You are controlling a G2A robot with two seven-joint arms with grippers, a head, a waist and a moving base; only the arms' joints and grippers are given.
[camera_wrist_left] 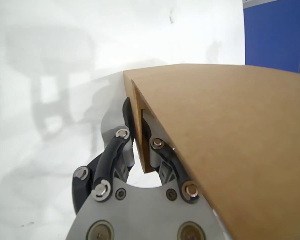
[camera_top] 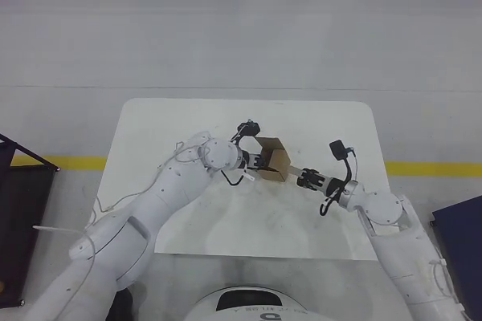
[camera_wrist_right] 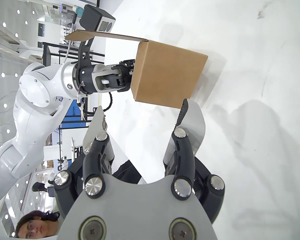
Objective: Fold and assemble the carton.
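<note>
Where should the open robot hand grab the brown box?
Probably the carton's thin wall edge on the right gripper's side, coming in from that side. The left gripper pinches the opposite wall, and thin cardboard should slip easily into an open grip.

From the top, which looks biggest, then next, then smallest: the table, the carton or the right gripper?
Largest to smallest:
1. table, by far the biggest
2. carton
3. right gripper, somewhat smaller than the carton

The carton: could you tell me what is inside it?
Inside the carton I see bare cardboard and one finger of the left gripper, clamped on a panel; its depths are hidden.
</note>
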